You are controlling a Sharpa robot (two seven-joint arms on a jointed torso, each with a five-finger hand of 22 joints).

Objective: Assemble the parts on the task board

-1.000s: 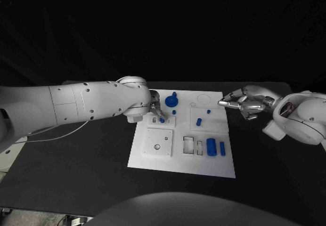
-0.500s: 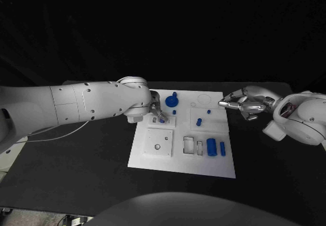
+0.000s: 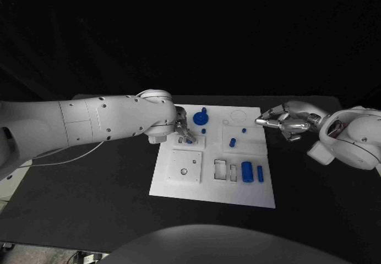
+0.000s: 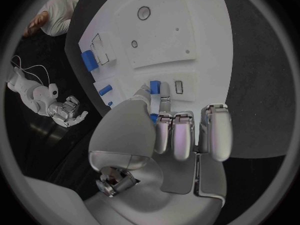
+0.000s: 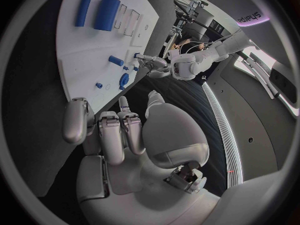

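Left robot hand point(image 3: 181, 131) pinches a blue part point(image 4: 154, 88) over the white task board point(image 3: 179, 184); black table point(image 3: 95, 203)

left hand point(image 3: 181, 130) mostly behind its arm | pinched blue part point(image 4: 154, 86) half covered

white task board point(image 3: 181, 186) flat on table, blue parts point(image 3: 247, 171) on it.

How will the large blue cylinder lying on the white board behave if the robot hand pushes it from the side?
The large blue cylinder lies on its side on the task board, so it will probably roll when pushed across its length. It looks rigid and smooth, perhaps slippery for metal fingers. Its short, thick shape suggests it is light, though that is uncertain.
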